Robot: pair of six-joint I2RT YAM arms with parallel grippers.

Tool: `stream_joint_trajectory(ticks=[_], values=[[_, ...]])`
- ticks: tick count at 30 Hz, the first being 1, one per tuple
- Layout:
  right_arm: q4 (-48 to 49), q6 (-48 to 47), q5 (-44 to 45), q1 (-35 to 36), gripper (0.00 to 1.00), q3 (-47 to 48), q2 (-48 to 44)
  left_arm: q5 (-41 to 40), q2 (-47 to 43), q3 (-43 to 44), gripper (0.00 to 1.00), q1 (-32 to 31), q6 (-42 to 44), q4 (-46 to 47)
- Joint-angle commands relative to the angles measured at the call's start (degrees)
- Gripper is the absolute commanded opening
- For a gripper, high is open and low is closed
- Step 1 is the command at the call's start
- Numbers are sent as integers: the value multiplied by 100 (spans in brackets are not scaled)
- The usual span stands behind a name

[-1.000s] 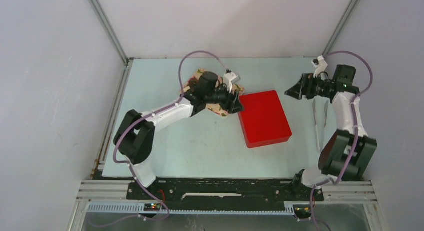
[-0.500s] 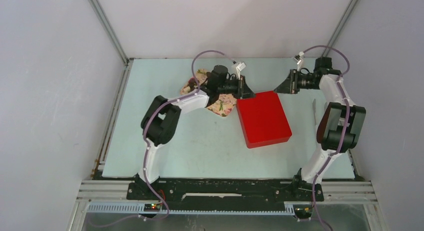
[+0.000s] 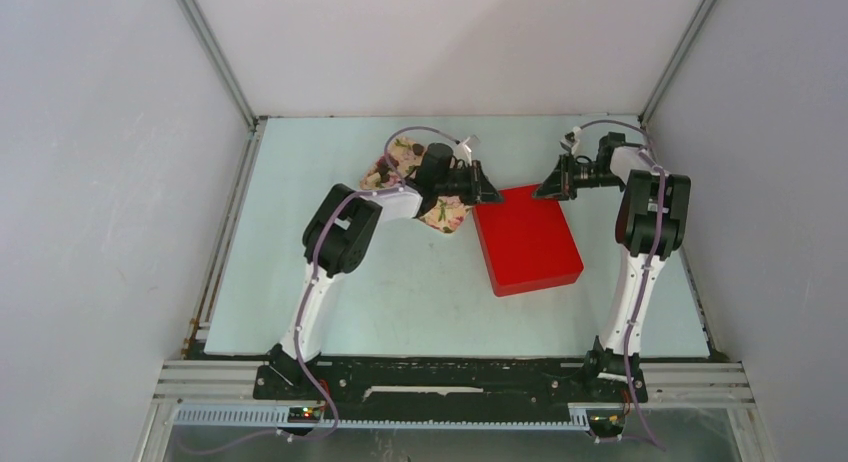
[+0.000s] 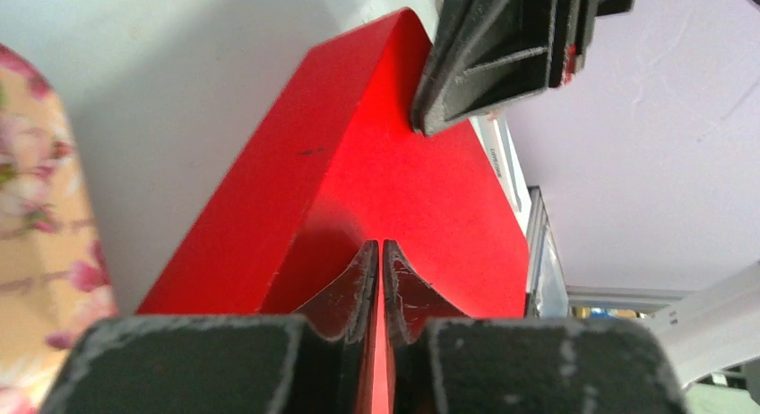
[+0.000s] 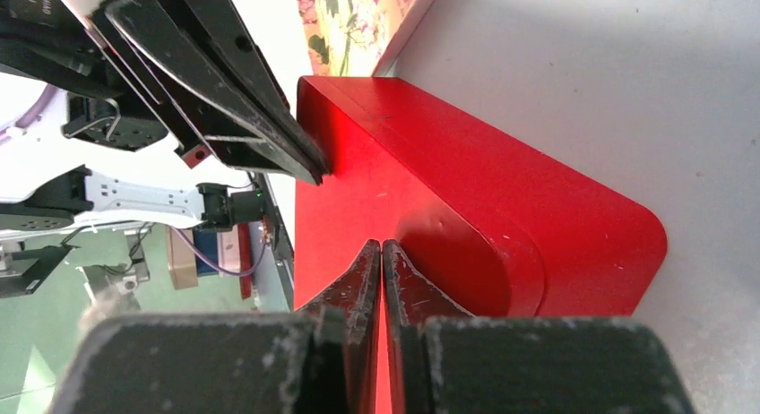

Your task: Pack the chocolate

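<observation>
No chocolate shows in any view. A closed red box lies in the middle of the table. My left gripper is shut, its tips low over the box's far left corner. My right gripper is shut too, its tips over the box's far right corner. The two grippers face each other across the far edge of the box. Nothing shows between either pair of jaws.
A flower-printed tray lies just left of the box, partly under my left arm, and also shows in the wrist views. Grey walls close in the table at the back and sides.
Both arms have swung in toward the far edge of the red box. Both grippers were open a second ago and have shut.
</observation>
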Motion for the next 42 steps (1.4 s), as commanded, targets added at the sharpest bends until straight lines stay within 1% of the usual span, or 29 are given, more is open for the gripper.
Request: stream_joint_trajectory(ticks=[1, 6, 9, 12, 15, 18, 21, 24, 26, 29, 31, 34, 37, 40, 42], values=[[25, -164, 754, 20, 7, -71, -390, -101, 12, 215, 11, 73, 126, -299], [248, -123, 829, 14, 8, -429, -1317, 33, -749, 202, 13, 78, 629, -424], [223, -68, 875, 11, 8, -550, -1714, 191, -1236, 75, 14, 88, 927, -538], [112, -230, 915, 20, 8, -926, -2129, 386, -1736, -442, 14, 82, 1115, -497], [-58, -623, 1012, 20, 9, -1383, -2510, 645, -2079, -1017, 15, 67, 1077, -269], [-525, -1247, 1145, 14, 9, -1601, -2521, 951, -2200, -1438, 15, -38, 997, -32], [-982, -1742, 1242, -44, 9, -1701, -2240, 933, -2184, -1689, 15, -278, 1519, -301], [-1192, -1716, 1299, -170, 9, -1790, -1816, 958, -1928, -1871, 16, -501, 1590, -405], [-1137, -1519, 1443, -234, 9, -1840, -1488, 919, -1635, -2038, 16, -582, 1292, -169], [-1070, -1360, 1804, -239, 9, -1863, -1137, 987, -1019, -2169, 16, -578, 514, 371], [-1075, -1352, 1749, -274, 9, -1849, -1062, 1024, -757, -2164, 16, -547, 128, 678], [-1039, -1348, 1687, -327, 9, -1846, -1165, 1032, -784, -2110, 16, -500, 49, 807], [-1074, -1408, 1454, -421, 9, -1852, -1299, 1051, -1076, -1936, 17, -483, 390, 513], [-1117, -1523, 1150, -560, 10, -1848, -1533, 1053, -1498, -1599, 20, -421, 1195, -245], [-1104, -1594, 1022, -657, 11, -1850, -1756, 851, -1815, -1368, 23, -357, 2047, -995]])
